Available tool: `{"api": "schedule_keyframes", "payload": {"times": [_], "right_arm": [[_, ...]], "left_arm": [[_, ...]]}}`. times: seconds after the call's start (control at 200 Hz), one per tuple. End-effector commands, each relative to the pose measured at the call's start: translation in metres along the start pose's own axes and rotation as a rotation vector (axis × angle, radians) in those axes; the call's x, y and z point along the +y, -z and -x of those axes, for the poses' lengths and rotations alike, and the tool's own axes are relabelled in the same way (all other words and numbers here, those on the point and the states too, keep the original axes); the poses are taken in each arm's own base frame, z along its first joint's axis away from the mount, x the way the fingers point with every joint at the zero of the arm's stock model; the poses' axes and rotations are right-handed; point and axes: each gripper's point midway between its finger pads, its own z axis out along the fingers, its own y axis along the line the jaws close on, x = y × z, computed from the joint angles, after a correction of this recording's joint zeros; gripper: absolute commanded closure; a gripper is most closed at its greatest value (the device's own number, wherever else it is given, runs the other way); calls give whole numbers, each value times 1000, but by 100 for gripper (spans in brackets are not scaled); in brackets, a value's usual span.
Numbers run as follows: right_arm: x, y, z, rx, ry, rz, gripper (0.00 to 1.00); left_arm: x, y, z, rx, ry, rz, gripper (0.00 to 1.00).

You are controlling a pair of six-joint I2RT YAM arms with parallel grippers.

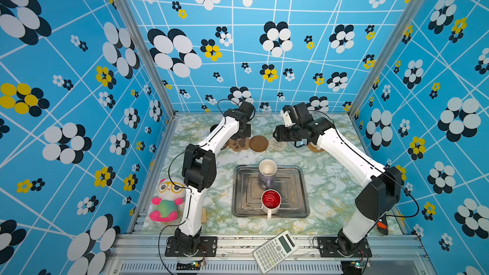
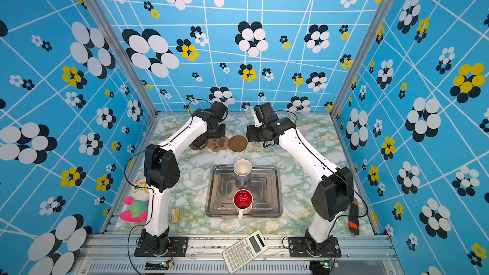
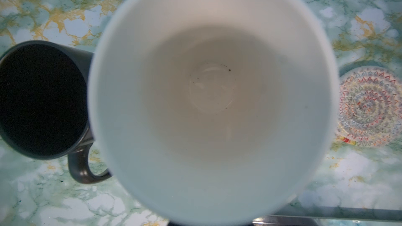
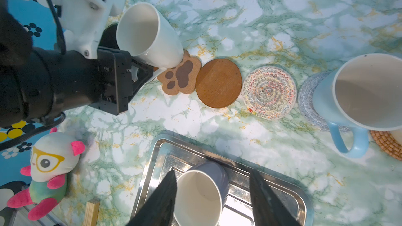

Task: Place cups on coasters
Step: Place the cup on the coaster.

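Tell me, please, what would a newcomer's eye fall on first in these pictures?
First the loud blue walls with black, white and yellow flowers, around the marbled table. Next the white mug with red inside, on the metal tray at front centre. Then the white mug that the left arm's fingers hold tilted, close to the paw-print coaster in the back row.

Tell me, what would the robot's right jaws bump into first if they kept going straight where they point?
Probably the lavender mug standing in the metal tray. In the right wrist view its rim sits between the open right gripper's jaws, though how far off is unclear.
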Motion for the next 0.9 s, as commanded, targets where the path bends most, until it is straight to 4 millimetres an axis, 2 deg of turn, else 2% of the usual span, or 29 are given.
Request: {"api": "schedule_keyframes", "payload": {"times": [0.0, 0.37, 0.895], "right_arm": [[-2, 7, 3, -26, -7, -5, 44], [-5, 4, -1, -16, -9, -10, 44], [-8, 4, -3, -15, -14, -19, 44]], "left_arm": [[4, 2, 2, -20, 20, 31, 100], [9, -8, -20, -2, 48, 33, 100], [7, -15, -24, -7, 66, 15, 100]]}}
